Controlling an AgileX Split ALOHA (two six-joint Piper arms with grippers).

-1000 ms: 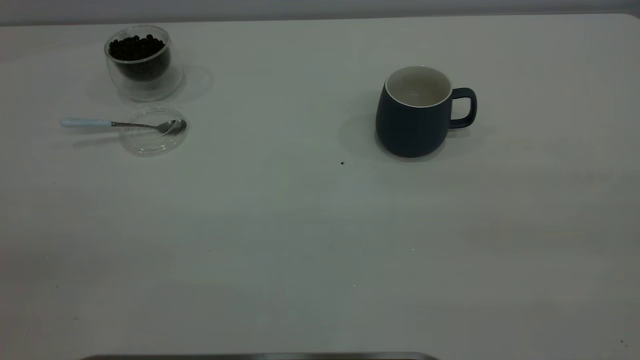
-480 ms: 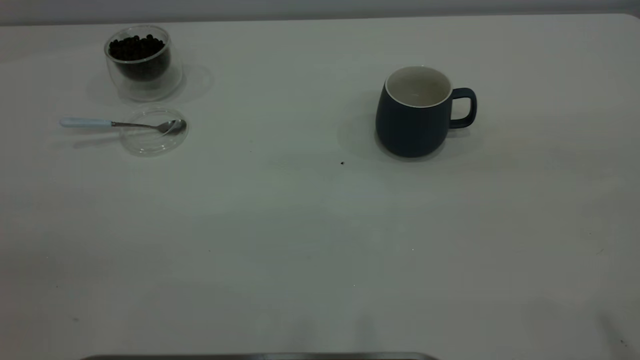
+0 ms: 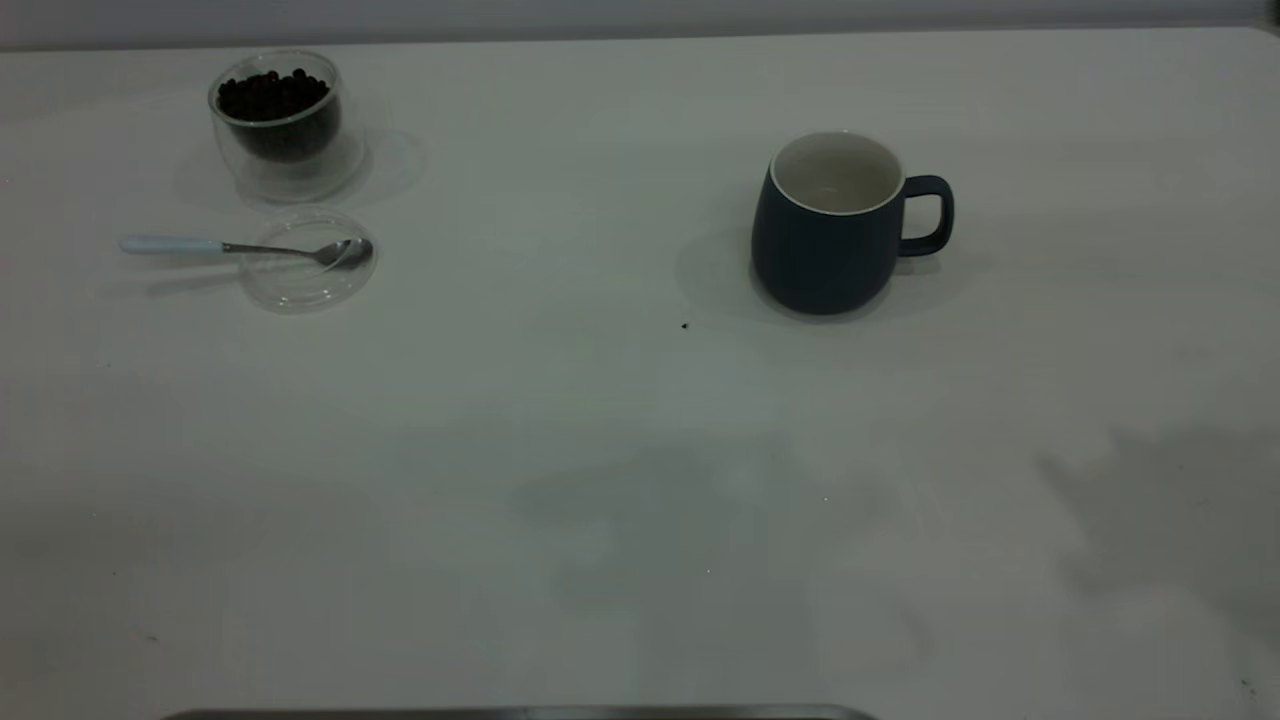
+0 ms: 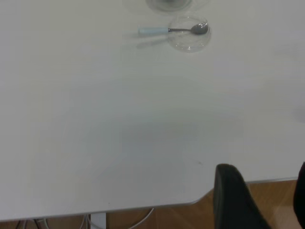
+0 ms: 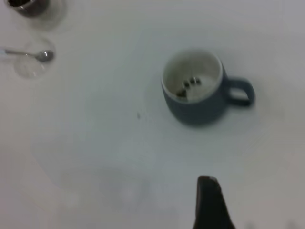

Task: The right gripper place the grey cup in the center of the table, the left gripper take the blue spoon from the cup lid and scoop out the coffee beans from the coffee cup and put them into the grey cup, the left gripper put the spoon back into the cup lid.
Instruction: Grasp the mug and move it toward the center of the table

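My right end effector [image 5: 209,202], state indiscernible, is still well away from the grey cup [image 3: 830,225]; on approach, I risk tipping it by clipping its right-facing handle.

From my exterior camera the large off-white worktop [image 3: 600,400] is evenly but rather dimly lit, with a greenish-grey cast. Soft shadows fall to the left of the rounded dark blue-grey mug [image 3: 828,232] and spread around the short clear double-walled glass cup [image 3: 285,125], so I read the light as diffuse, partly from the right. Broad faint shadows smudge the worktop's near edge at centre and right. The shiny metal bowl of the pale-blue-handled teaspoon [image 3: 240,247] carries a small glint. Both wrist feeds look brighter, washed out and soft; the right one is blurrier, its black end effector [image 5: 209,202] an unfocused dark wedge.
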